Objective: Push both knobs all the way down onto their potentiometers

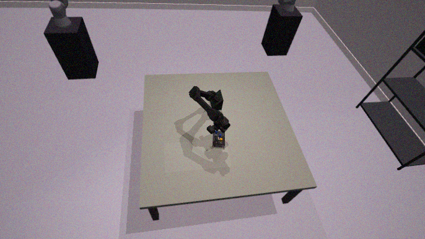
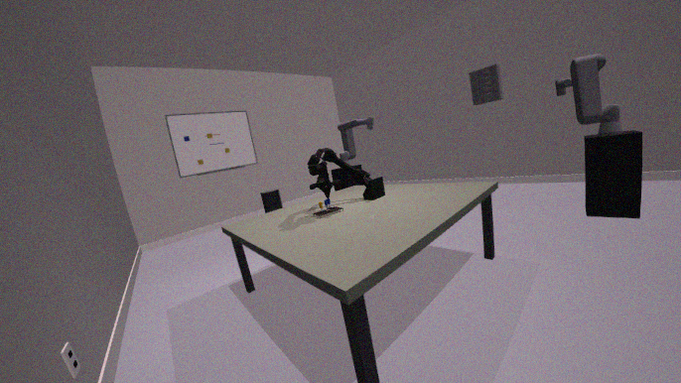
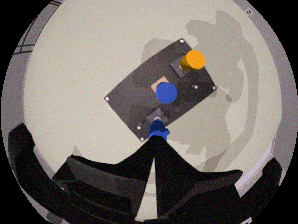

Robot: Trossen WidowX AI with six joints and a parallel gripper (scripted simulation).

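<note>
Circuit board (image 3: 158,90) on desk (image 1: 254,161), blue knob (image 3: 165,92) and orange knob (image 3: 194,60) standing. Jaws pressed together, empty, tips over lower blue knob (image 3: 158,131). Likely light, rigid, solder-fragile: press knob crowns straight down.

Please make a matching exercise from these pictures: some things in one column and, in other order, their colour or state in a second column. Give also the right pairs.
Things:
1. knob at the far end of the circuit board
2. knob near the middle of the board
3. circuit board
4. gripper

Colour or state:
A. blue
B. shut, holding nothing
C. orange
D. dark, lying on the table

Pairs: 1-C, 2-A, 3-D, 4-B
</note>
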